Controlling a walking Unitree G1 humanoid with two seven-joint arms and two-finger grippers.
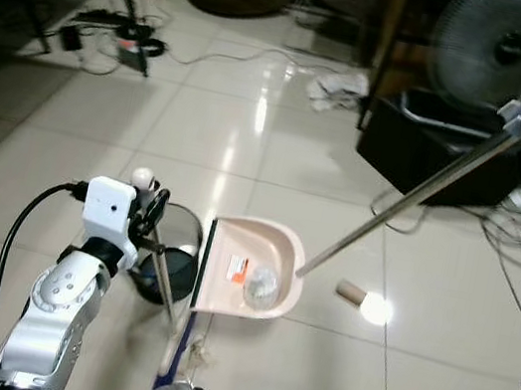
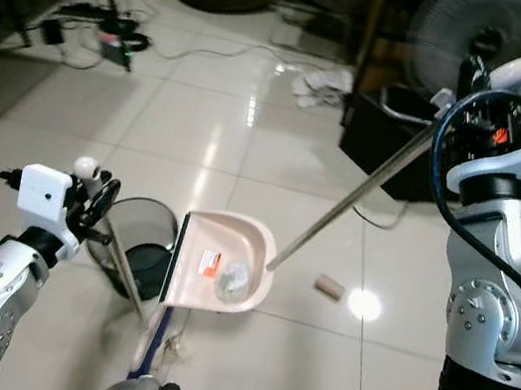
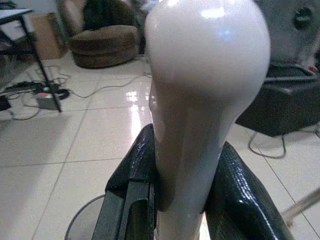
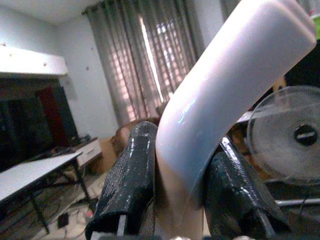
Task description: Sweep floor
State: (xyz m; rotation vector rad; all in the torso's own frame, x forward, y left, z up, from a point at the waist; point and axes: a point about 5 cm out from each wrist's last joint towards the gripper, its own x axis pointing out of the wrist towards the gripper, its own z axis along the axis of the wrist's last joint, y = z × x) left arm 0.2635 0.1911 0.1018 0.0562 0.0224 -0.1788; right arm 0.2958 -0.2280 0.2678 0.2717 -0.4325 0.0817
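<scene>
My left gripper (image 1: 146, 203) is shut on the top of the broom handle (image 3: 200, 100), just under its white knob. The thin shaft (image 1: 166, 290) slants down to the broom head (image 1: 173, 357) by my feet. My right gripper (image 2: 469, 90), raised at the right, is shut on the curved white grip (image 4: 225, 100) of the dustpan's long metal pole (image 1: 411, 201). The cream dustpan (image 1: 277, 243) is held up off the tiles ahead and holds a crumpled clear wrapper (image 1: 262, 282) and an orange scrap (image 1: 238, 275). A small cardboard roll (image 1: 351, 292) lies on the floor right of the pan.
A round wire bin (image 1: 178, 241) with a dark liner stands just left of the dustpan. A floor fan (image 1: 504, 46) and a black box (image 1: 420, 148) are at the back right, with a crumpled cloth (image 1: 338, 89) nearby. Cables and a power strip (image 1: 117, 33) lie under the table at the back left.
</scene>
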